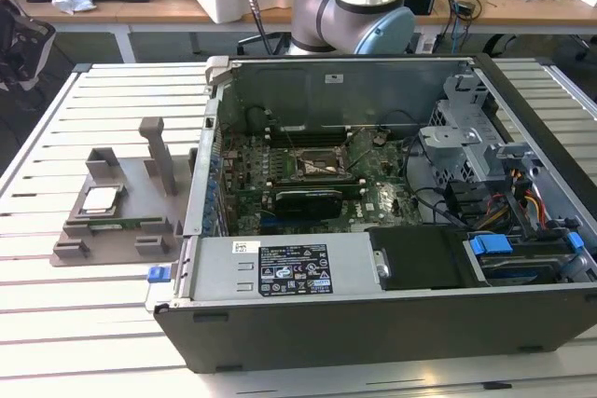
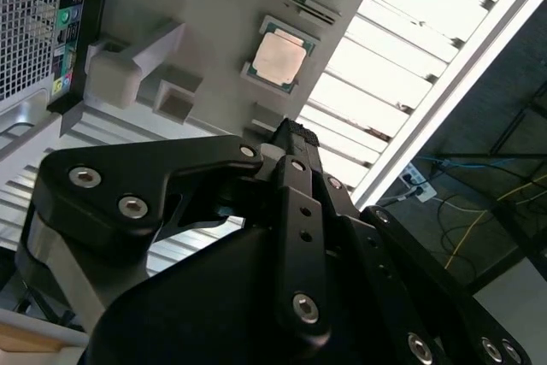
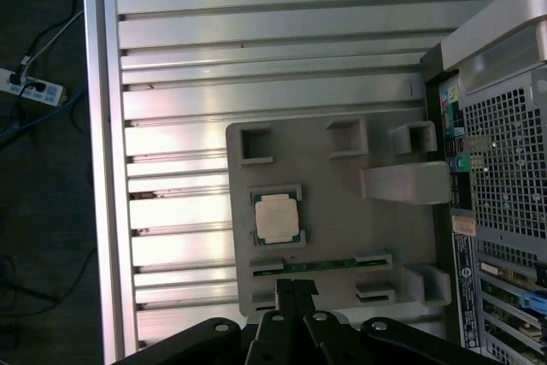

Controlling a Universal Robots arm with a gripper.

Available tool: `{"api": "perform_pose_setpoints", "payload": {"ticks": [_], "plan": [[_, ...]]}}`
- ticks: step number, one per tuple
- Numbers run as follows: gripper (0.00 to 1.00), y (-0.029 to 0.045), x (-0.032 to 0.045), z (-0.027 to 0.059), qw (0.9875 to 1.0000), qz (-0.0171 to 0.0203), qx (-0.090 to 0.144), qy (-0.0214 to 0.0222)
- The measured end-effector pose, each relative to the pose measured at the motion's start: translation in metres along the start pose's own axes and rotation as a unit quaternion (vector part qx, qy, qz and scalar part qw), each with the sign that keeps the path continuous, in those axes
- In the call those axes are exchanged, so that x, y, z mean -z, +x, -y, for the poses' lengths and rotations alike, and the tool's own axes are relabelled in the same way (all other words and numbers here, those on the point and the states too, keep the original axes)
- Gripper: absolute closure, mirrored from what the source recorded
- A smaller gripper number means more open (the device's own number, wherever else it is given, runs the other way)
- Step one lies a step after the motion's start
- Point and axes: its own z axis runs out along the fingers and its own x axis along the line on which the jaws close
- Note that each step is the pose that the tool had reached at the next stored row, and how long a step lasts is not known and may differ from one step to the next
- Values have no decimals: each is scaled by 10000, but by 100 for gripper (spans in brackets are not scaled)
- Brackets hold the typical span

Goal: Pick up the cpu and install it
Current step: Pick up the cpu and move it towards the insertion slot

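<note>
- At the exterior view's left, a gray holder tray lies on the slatted table.
- The cpu sits flat in a square pocket of that tray, silvery top up, with a green memory stick just beside it.
- In the first wrist view the gripper hangs over the tray's edge, fingers pressed together, holding nothing.
- Rightward stands the open computer case.

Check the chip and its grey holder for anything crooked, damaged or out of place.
Nothing stands out. The chip lies flat and square in its recess on the grey holder, and the memory stick sits straight in its slot beside it. No damage is visible.
</note>
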Motion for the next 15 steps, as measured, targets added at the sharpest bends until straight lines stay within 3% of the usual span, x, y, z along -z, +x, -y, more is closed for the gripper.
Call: {"api": "perform_pose_setpoints", "payload": {"ticks": [4,11,13,15], "plan": [[89,8,0,0,10000,0,0,0],[53,16,0,1,10000,0,0,0],[34,19,1,1,10000,0,0,0],[34,21,0,1,10000,1,0,5]]}}
